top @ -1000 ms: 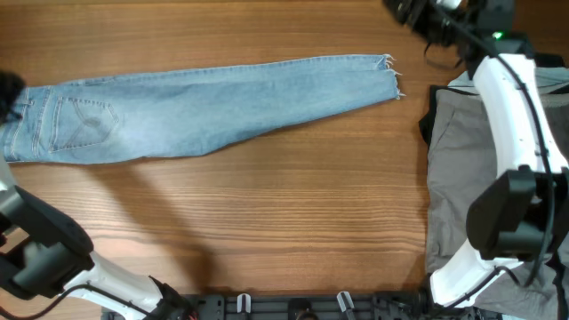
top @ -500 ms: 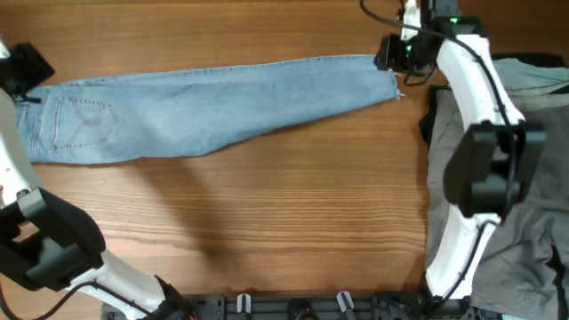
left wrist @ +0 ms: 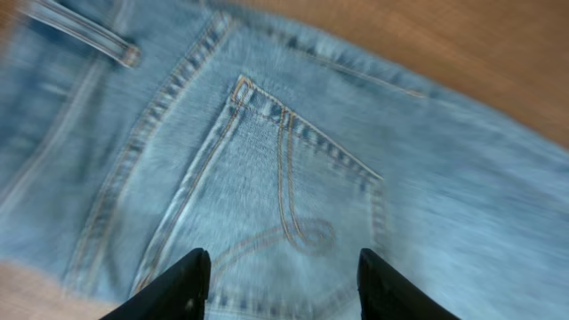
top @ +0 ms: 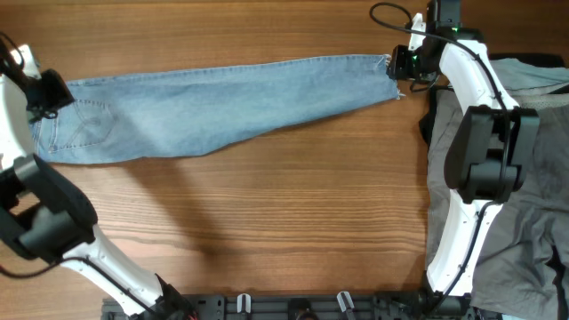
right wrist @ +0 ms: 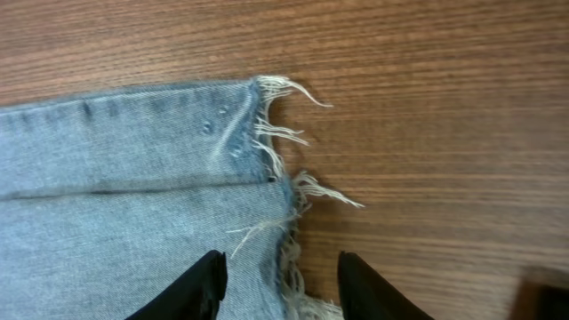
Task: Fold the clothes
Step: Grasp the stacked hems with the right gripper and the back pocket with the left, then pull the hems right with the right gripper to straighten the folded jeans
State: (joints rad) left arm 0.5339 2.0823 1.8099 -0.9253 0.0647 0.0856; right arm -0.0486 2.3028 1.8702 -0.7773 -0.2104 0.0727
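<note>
Light-blue denim jeans [top: 213, 102] lie folded lengthwise across the far half of the wooden table, waist at the left, frayed ankle hems [top: 391, 73] at the right. My left gripper [top: 49, 93] is open over the stitched back pocket [left wrist: 302, 204] near the waist, empty. My right gripper [top: 402, 67] is open over the frayed hems [right wrist: 284, 178], one finger above the denim, the other above bare wood, holding nothing.
Grey trousers [top: 462, 178] lie in a heap at the right edge of the table, under the right arm, with a pale blue piece [top: 558, 267] at the far end. The wooden table [top: 267, 222] stretches in front of the jeans.
My left gripper has moved right, onto the waist end of the jeans. My right gripper has come down and toward me from the far right corner to the frayed hems.
</note>
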